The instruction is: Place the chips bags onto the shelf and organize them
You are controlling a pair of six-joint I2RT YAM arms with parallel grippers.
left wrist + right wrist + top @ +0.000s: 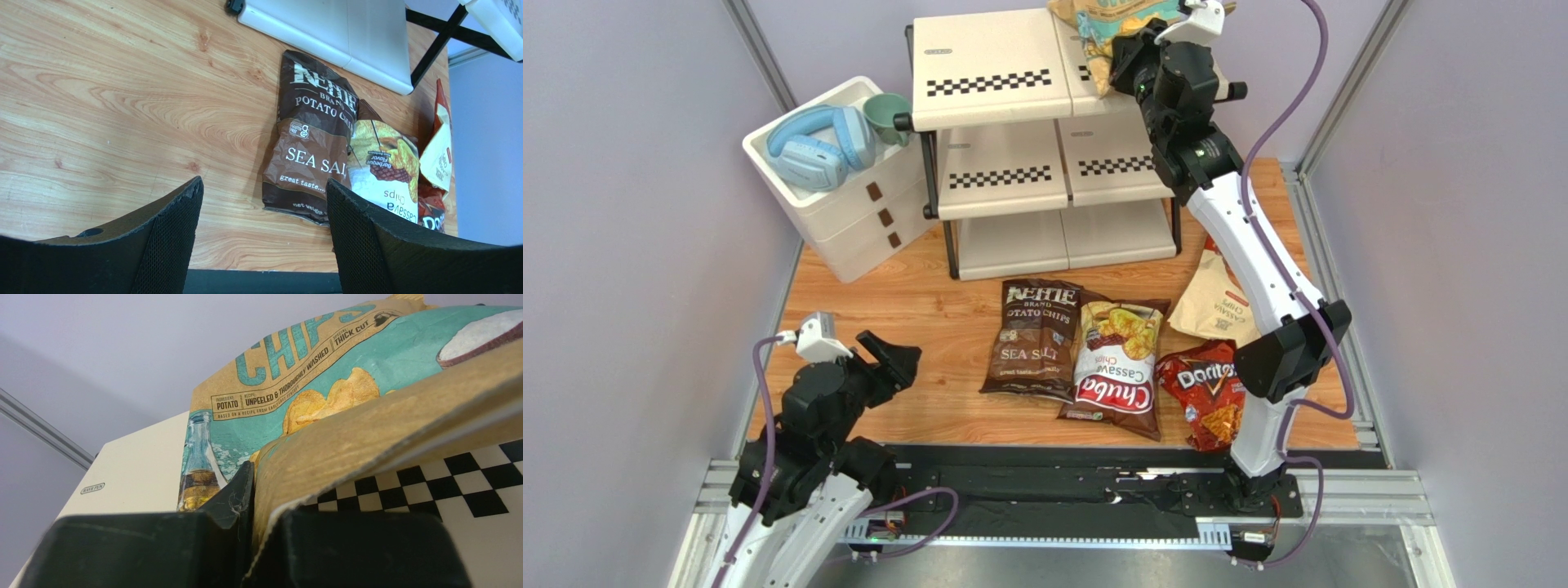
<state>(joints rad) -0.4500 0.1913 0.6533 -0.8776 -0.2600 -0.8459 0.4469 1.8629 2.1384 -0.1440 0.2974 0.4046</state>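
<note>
Beside Chuba [1118,374], perhaps Kettle "SEA SALT" [1032,343]

Bright, even light, soft shadows; overhead view sharp, wrist-view foregrounds blurred.

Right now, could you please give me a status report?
Left gripper open, empty, over the table. Right gripper shut on tan-and-teal chips bag at the shelf top tier. Sea Salt bag, Chuba bag, Doritos bag, cream bag unshelved; nothing blocking seen.

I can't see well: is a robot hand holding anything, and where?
Right gripper pinches the tan-and-teal bag by its edge; left gripper holds nothing.
</note>
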